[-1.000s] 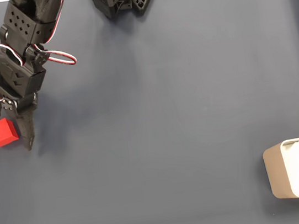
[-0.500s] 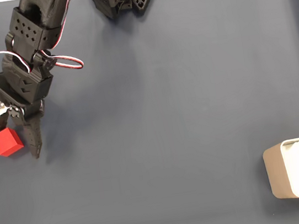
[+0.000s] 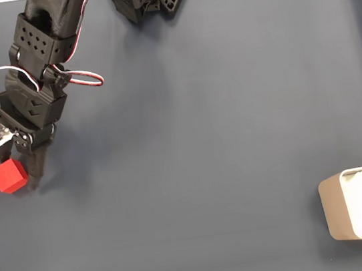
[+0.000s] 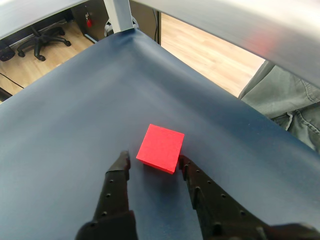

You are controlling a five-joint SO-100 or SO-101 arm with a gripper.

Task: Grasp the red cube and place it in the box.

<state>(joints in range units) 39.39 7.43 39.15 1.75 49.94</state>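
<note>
The arm is reaching down near the left edge of the dark blue mat (image 3: 202, 139), and the gripper (image 4: 154, 162) is standing open with its two black fingers (image 4: 117, 185) spread to either side of the red cube (image 4: 161, 148). In the wrist view the cube is sitting just ahead of the fingertips, its near edge only beginning to enter the gap, and it is lying turned at a slight angle to the fingers. In the fixed view the cube (image 3: 8, 176) is resting on the mat beside the dark finger, close to the mat's left edge. To grasp well, the arm is likely needing to push a little further forward so the pads are meeting the cube's side faces rather than its near corners (a corner pinch would probably spin it out), and to stay low enough to catch it at mid-height before closing. The box (image 3: 333, 212) is waiting at the mat's lower right corner, well apart from the cube, so a firm hold is mattering for the long carry across.
</note>
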